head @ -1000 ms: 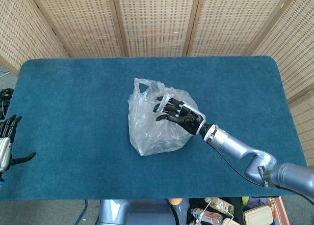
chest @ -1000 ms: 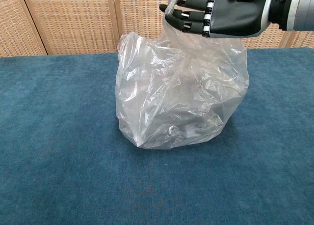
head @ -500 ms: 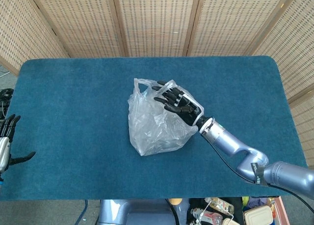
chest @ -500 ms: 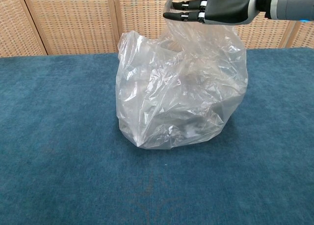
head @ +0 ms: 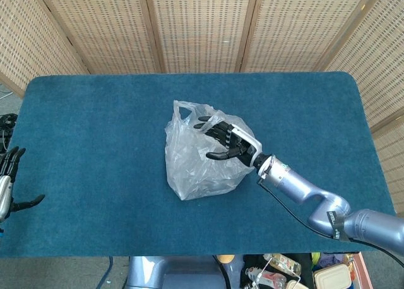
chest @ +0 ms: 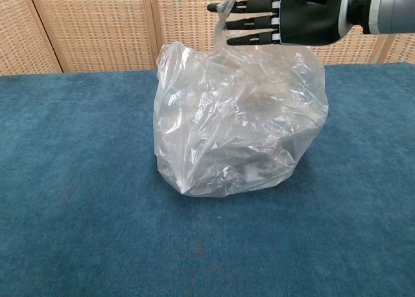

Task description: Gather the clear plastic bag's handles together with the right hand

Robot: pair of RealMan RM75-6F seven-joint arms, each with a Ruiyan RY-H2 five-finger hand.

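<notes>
The clear plastic bag [head: 201, 156] sits near the middle of the blue-covered table [head: 95, 125], puffed up and crumpled, its base resting on the cloth. In the chest view the clear plastic bag [chest: 237, 125] fills the centre of the frame. One handle loop [head: 183, 112] stands up at the bag's upper left corner in the head view, free of the hand.

The right hand [head: 228, 141] lies over the top of the bag, right of that loop, its arm coming in from the lower right of the frame. Its dark fingers [chest: 249, 18] stretch leftward, nearly straight and slightly apart, at the top edge of the chest view, with a strip of plastic rising among them. Whether that strip is pinched cannot be told.

The left hand [head: 7, 185] hangs at the far left edge of the head view, off the table, fingers spread and holding nothing.
</notes>
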